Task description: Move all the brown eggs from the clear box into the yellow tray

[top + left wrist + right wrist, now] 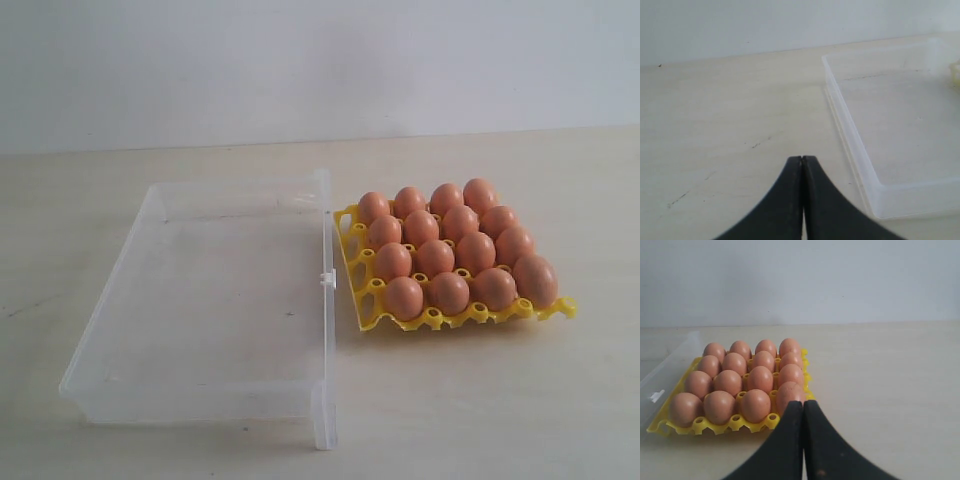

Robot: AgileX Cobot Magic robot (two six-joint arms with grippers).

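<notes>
Several brown eggs [448, 250] fill the cups of the yellow tray [372, 318], which stands just right of the clear box [200, 310]. No egg shows inside the box. In the right wrist view the same eggs [742, 380] sit in the yellow tray [700, 426], and my right gripper [803, 403] is shut with nothing in it, a little short of the tray's near corner. My left gripper [802, 158] is shut and holds nothing, over bare table beside the clear box [900, 150]. Neither arm shows in the exterior view.
The pale wooden table [480, 400] carries the box and tray. A white clasp [326, 279] juts from the box's right edge toward the tray. A plain white wall [320, 60] rises behind the table.
</notes>
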